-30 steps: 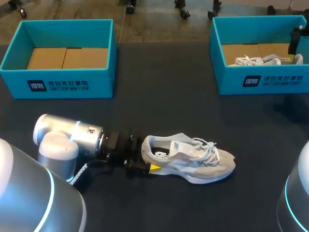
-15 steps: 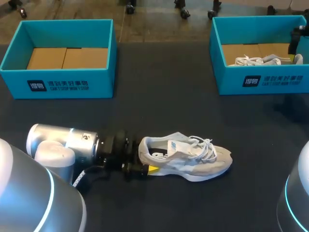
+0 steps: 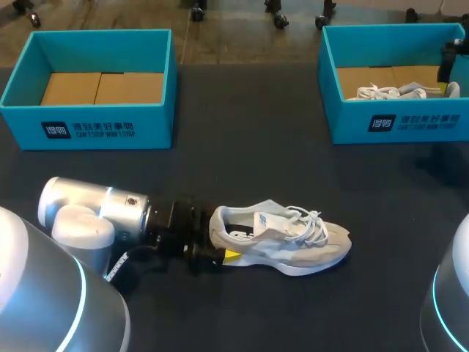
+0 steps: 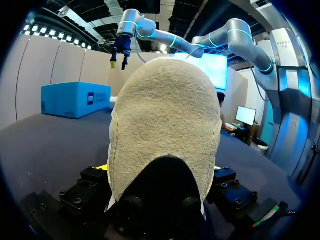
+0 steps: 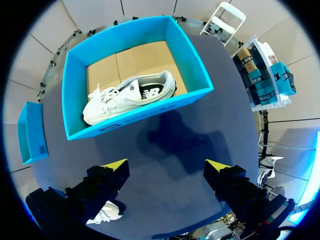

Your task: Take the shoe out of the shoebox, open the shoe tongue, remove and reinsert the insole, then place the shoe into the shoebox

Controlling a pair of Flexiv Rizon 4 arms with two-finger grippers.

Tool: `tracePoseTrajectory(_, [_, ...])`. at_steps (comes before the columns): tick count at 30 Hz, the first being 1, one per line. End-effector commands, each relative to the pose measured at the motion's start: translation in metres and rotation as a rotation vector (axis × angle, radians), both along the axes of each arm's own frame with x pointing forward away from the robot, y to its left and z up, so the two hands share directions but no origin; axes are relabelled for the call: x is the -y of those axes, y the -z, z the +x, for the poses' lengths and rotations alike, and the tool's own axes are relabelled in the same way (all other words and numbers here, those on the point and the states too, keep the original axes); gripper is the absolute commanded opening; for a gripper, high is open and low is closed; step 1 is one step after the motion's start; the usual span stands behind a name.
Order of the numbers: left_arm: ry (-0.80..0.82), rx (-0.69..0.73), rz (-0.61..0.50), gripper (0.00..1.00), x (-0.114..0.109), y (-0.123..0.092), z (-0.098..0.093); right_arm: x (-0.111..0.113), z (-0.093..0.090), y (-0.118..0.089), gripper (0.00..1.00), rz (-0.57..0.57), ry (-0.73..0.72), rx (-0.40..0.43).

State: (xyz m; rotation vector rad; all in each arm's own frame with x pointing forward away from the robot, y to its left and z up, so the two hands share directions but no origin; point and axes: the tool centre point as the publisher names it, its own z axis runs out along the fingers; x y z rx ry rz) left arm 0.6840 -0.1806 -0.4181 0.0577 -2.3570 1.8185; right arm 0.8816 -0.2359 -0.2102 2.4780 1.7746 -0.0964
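On the near part of the dark table [image 3: 242,147], between the 2 boxes and well apart from both, the grey-and-white shoe [image 3: 293,238] stands upright on its sole. Its heel faces my left arm and its toe points toward my right side. The laces lie loose over the tongue, and I can see into the dark opening.

My left gripper [image 3: 220,253] lies low along the table and is clamped on the heel. From the left wrist camera the suede heel of the shoe [image 4: 165,115] fills the space between the 2 fingers, with a sliver of yellow tip showing on each side against it.

At the far left, the left shoebox [image 3: 88,128] is open, and only its cardboard floor shows inside. At the far right, the right shoebox [image 3: 410,121] holds a second shoe [image 3: 385,92].

My right gripper [image 5: 165,167] hangs above the table just in front of that box with its 2 yellow-tipped fingers spread wide and nothing between them. From its wrist camera I look down into the right shoebox [image 5: 145,117], where the second shoe [image 5: 125,97] stands on its sole across the cardboard floor, opening facing up.
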Motion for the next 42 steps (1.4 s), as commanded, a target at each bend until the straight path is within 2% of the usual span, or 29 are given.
tracePoseTrajectory(1, [-0.001, 0.001, 0.002, 0.00, 0.000, 0.000, -0.001, 0.000, 0.000, 0.000, 1.00, 0.000, 0.001, 0.002])
tracePoseTrajectory(3, [-0.001, 0.001, 0.002, 0.00, 0.000, 0.000, -0.001, 0.000, 0.000, 0.000, 1.00, 0.000, 0.001, 0.002])
tracePoseTrajectory(4, [-0.001, 0.001, 0.002, 0.00, 0.000, 0.000, -0.001, -0.004, -0.002, -0.007, 1.00, 0.029, -0.004, 0.057])
tracePoseTrajectory(5, [-0.001, 0.001, 0.002, 0.00, 0.000, 0.000, -0.001, -0.010, -0.004, -0.010, 1.00, 0.065, 0.021, 0.079])
tracePoseTrajectory(7, [-0.001, 0.001, 0.002, 0.00, 0.000, 0.000, -0.001, -0.024, -0.013, -0.006, 1.00, 0.068, 0.036, 0.057])
tracePoseTrajectory(11, [-0.001, 0.001, 0.002, 0.00, 0.000, 0.000, -0.001, -0.055, -0.037, 0.002, 1.00, 0.129, 0.063, 0.067])
tracePoseTrajectory(15, [-0.001, 0.001, 0.002, 0.00, 0.000, 0.000, -0.001, -0.088, -0.061, 0.001, 1.00, 0.165, 0.070, 0.075])
tracePoseTrajectory(17, [-0.001, 0.001, 0.002, 0.00, 0.000, 0.000, -0.001, -0.099, -0.073, 0.002, 1.00, 0.175, 0.096, 0.043])
tracePoseTrajectory(31, [-0.001, 0.001, 0.002, 0.00, 0.000, 0.000, -0.001, -0.099, -0.073, 0.002, 1.00, 0.175, 0.096, 0.043])
tracePoseTrajectory(35, [-0.001, 0.001, 0.002, 0.00, 0.000, 0.000, -0.001, -0.158, -0.084, 0.029, 1.00, 0.180, 0.037, 0.026])
tracePoseTrajectory(37, [-0.001, 0.001, 0.002, 0.00, 0.000, 0.000, -0.001, -0.181, -0.091, 0.038, 1.00, 0.244, 0.019, 0.046])
tracePoseTrajectory(40, [-0.001, 0.001, 0.002, 0.00, 0.000, 0.000, -0.001, -0.210, -0.101, 0.046, 1.00, 0.312, 0.040, 0.049])
tracePoseTrajectory(42, [-0.001, 0.001, 0.002, 0.00, 0.000, 0.000, -0.001, -0.210, -0.101, 0.046, 1.00, 0.312, 0.040, 0.049])
